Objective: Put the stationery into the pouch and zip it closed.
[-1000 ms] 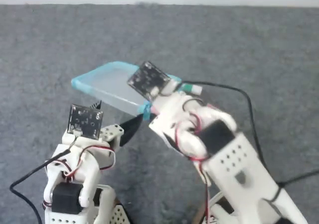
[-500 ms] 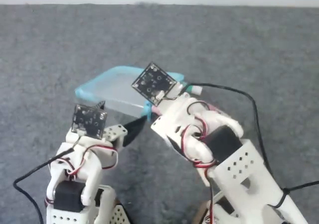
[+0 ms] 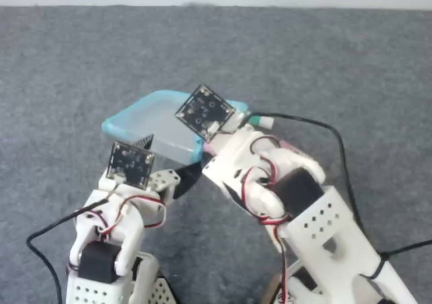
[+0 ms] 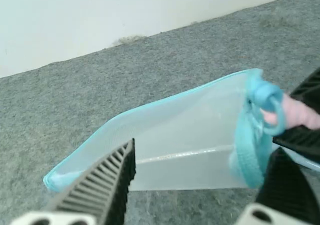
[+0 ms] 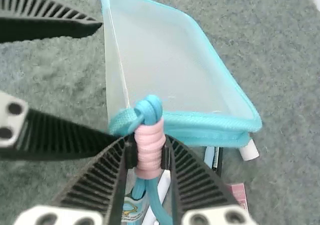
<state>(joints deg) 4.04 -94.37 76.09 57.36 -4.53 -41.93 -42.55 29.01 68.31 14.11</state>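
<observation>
The translucent pouch (image 3: 154, 118) with teal edging is held up over the grey carpet, its body spread out in the right wrist view (image 5: 165, 75). My right gripper (image 5: 148, 146) is shut on the pink zipper pull (image 5: 148, 152), which is tied to a teal cord loop (image 4: 260, 130) at the pouch's near corner. My left gripper (image 4: 202, 151) is open, with its ribbed fingers (image 4: 112, 177) on either side of the pouch's near edge (image 4: 180, 157), not closed on it. Some stationery, among it a white-tipped pen (image 5: 248, 150) and a green-capped pen (image 3: 260, 121), lies beside the pouch under the right arm.
Grey carpet (image 3: 324, 54) stretches around the pouch up to a pale wall (image 4: 100, 15) at the back. The right arm's black cable (image 3: 337, 148) loops over the carpet on the right. A red-pink item (image 5: 239, 192) lies by the pens.
The left arm has moved right and closer to the pouch, so its fingers now flank the near edge. The right arm and the pouch corner it holds stayed about where they were.
</observation>
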